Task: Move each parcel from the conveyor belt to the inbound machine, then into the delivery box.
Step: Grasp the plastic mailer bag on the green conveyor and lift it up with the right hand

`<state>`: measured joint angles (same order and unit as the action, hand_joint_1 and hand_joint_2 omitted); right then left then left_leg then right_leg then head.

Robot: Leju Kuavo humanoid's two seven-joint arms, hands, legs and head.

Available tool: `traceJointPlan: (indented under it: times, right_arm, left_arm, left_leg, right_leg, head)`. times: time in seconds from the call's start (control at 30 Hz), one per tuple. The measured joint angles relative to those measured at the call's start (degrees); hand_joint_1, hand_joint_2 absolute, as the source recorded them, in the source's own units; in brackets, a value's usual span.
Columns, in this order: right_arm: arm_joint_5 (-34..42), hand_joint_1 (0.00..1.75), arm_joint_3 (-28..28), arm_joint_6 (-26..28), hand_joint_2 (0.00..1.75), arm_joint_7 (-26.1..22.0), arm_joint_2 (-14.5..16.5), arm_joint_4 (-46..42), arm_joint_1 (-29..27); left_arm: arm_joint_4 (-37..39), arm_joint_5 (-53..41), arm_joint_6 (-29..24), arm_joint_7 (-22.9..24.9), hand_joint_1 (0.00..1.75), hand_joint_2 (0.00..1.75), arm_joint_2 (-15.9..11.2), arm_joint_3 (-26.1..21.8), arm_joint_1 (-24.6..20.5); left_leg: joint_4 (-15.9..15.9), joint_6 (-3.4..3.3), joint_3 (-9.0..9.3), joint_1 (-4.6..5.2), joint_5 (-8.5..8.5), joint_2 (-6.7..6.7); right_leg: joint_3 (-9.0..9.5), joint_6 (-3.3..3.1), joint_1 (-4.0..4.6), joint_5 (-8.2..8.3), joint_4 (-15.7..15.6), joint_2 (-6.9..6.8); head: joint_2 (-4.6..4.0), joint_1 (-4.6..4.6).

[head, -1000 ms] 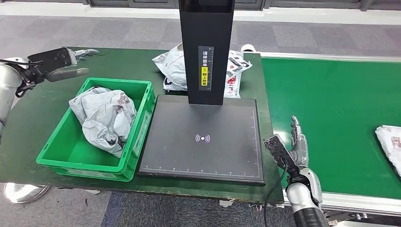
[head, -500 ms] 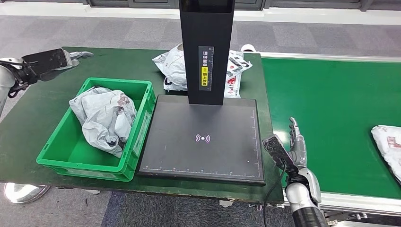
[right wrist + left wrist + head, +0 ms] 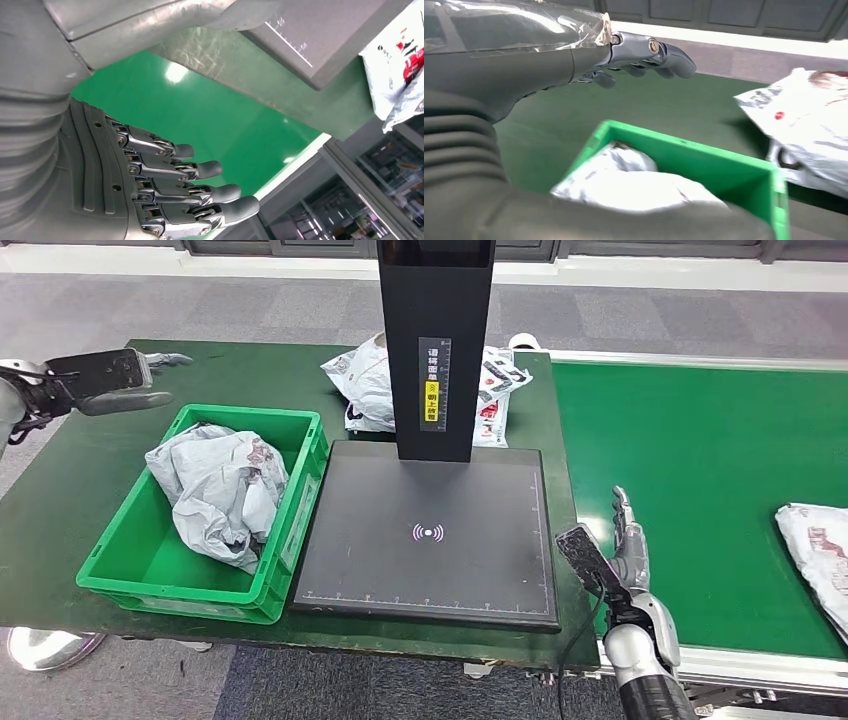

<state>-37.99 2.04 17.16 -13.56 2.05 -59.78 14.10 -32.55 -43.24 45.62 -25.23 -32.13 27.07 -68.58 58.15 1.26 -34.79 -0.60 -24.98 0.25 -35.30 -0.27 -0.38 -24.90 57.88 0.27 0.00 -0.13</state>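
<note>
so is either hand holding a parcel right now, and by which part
No. The left hand hangs empty beyond the green box, and the right hand is open and empty over the belt.

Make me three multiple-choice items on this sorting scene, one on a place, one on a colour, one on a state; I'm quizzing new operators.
1. Where does the crumpled grey parcel lie?
A. on the scanner plate
B. in the green bin
C. on the conveyor belt

2. What colour is the conveyor belt?
A. black
B. blue
C. green

3. What is the right hand doing?
A. holding nothing, fingers apart
B. gripping a parcel
C. pressing on the scanner plate

Answers:
1. B, the grey parcel sits inside the walls of the green bin, left of the scanner plate.
2. C, the belt surface right of the table is bright green.
3. A, the right wrist view shows its fingers extended over the belt with nothing between them.
</note>
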Motion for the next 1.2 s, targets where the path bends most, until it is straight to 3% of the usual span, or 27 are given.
traceJointPlan:
  times: [0.13, 0.27, 0.33, 0.4, 0.47, 0.53, 0.6, 0.83, 1.2]
  right_arm:
    - [0.11, 0.0, -0.73, 0.85, 1.75, -0.44, -0.1, 0.13, 0.05]
    - [-0.88, 0.0, -2.45, 3.49, 1.75, -0.93, -0.11, -1.1, -0.75]
    - [-6.63, 0.0, -3.94, 9.11, 1.75, 3.26, -0.57, -1.77, -1.35]
    - [-17.93, 0.0, -6.41, 17.17, 1.75, 10.3, -1.74, -1.33, -1.78]
    - [-27.53, 0.0, -10.46, 21.75, 1.75, 12.1, -2.86, 0.25, -1.52]
    - [-31.85, 0.0, -15.27, 22.68, 1.75, 9.5, -3.34, 2.03, -1.16]
    - [-33.59, 0.0, -19.67, 22.74, 1.75, 8.08, -3.43, 3.32, -1.32]
    - [-39.26, 0.0, -29.91, 22.78, 1.75, 10.64, -4.45, 6.77, -1.27]
    - [-43.78, 0.0, -33.93, 22.43, 1.75, 20.0, -7.63, 16.97, -0.46]
  left_arm:
    - [-2.03, 6.09, -1.63, 0.38, 0.0, 1.75, 0.31, 2.34, -0.4]
    - [-7.51, 17.18, -11.45, 0.54, 0.0, 1.75, 5.08, 2.23, 6.27]
    - [-10.1, 23.56, -21.48, 0.93, 0.0, 1.75, 11.74, 1.02, 12.83]
    - [-10.45, 31.24, -34.92, -0.67, 0.0, 1.75, 22.26, -1.45, 20.23]
    - [-8.16, 38.28, -46.85, -3.85, 0.0, 1.75, 32.33, -1.99, 26.22]
    - [-5.55, 43.41, -52.58, -5.64, 0.0, 1.75, 38.88, -0.33, 29.83]
    - [-3.94, 45.66, -53.96, -6.11, 0.0, 1.75, 42.76, 0.52, 31.34]
    - [-1.93, 45.99, -54.67, -6.05, 0.0, 1.75, 48.55, 0.53, 33.08]
    - [-0.36, 44.57, -55.4, -7.85, 0.0, 1.75, 50.23, -1.26, 34.03]
  left_leg:
    - [0.01, -0.01, 0.01, 0.03, 0.01, -0.13]
    - [0.02, -0.04, 0.15, 0.22, 0.0, -0.38]
    - [0.03, -0.19, 0.33, 0.43, -0.02, -0.6]
    - [0.04, -0.62, 0.45, 0.62, -0.16, -0.94]
    - [0.1, -0.99, 0.41, 0.66, -0.36, -1.11]
    - [0.2, -1.11, 0.33, 0.66, -0.49, -0.77]
    - [0.25, -1.19, 0.25, 0.69, -0.57, -0.46]
    - [0.21, -1.24, 0.2, 0.68, -0.6, -0.51]
    - [0.19, -1.23, 0.22, 0.65, -0.56, -0.5]
  right_leg:
    - [0.03, 0.01, -0.04, -0.01, -0.02, -0.09]
    - [0.17, 0.1, -0.25, -0.08, -0.05, -0.32]
    - [0.21, 0.27, -0.42, -0.18, -0.14, -0.56]
    - [0.63, 0.63, -0.67, -0.39, -0.2, -0.93]
    - [1.03, 0.95, -0.81, -0.46, -0.23, -1.07]
    - [0.91, 1.12, -0.84, -0.32, -0.32, -0.69]
    - [0.77, 1.23, -0.87, -0.25, -0.38, -0.38]
    - [0.72, 1.27, -0.86, -0.33, -0.38, -0.43]
    - [0.73, 1.26, -0.84, -0.34, -0.37, -0.42]
  head:
    - [0.0, 0.01]
    - [0.0, 0.01]
    - [0.0, -0.02]
    - [0.0, 0.0]
    - [0.0, 0.11]
    - [0.0, 0.18]
    - [0.0, 0.17]
    - [0.0, 0.15]
    - [0.0, 0.15]
